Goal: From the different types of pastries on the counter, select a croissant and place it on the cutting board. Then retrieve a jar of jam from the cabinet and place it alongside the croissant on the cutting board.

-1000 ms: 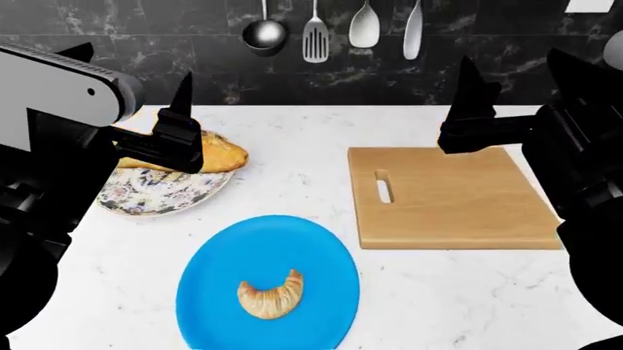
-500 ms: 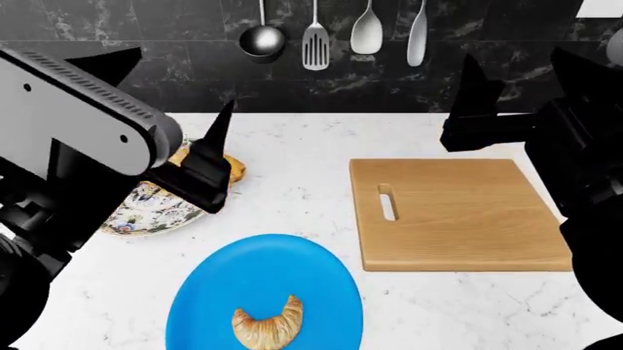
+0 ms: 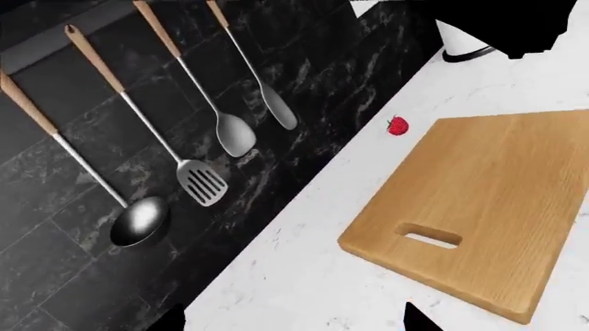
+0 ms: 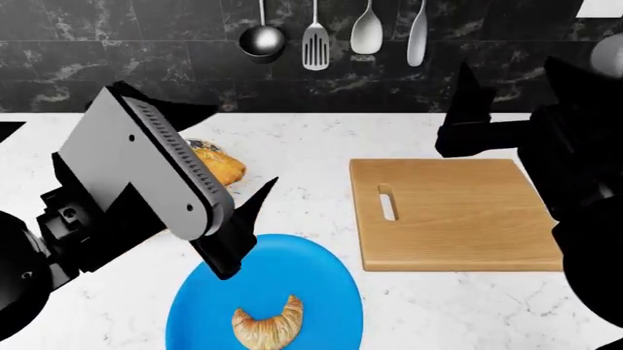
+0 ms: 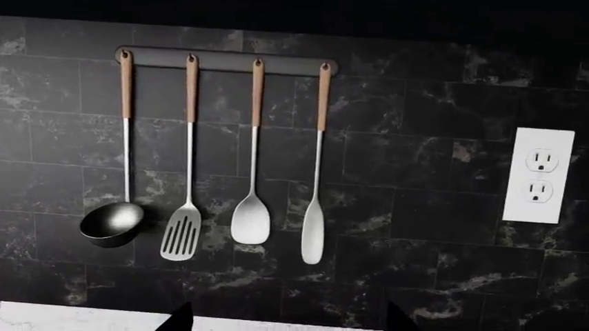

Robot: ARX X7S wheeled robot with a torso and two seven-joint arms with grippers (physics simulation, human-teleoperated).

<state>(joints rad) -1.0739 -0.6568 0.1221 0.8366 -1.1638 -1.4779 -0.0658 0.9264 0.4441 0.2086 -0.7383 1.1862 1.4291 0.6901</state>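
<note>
Moved: left hand [image 4: 233, 251] swung from the patterned plate down to frame centre-left, over the blue plate's [image 4: 322, 281] upper edge.
Croissant [image 4: 268, 324]: bottom centre on blue plate, long axis horizontal, tips pointing up.
Cutting board [image 4: 457, 215]: right of centre on bench [image 4: 302, 182], bare, slot handle on its left side.
Around: loaf [image 4: 219, 168] half hidden by left arm; strawberry [image 3: 396, 125] just off the board.
Left hand: jaw state unclear.
Right hand [image 4: 467, 127]: upper right, jaw state unclear.
</note>
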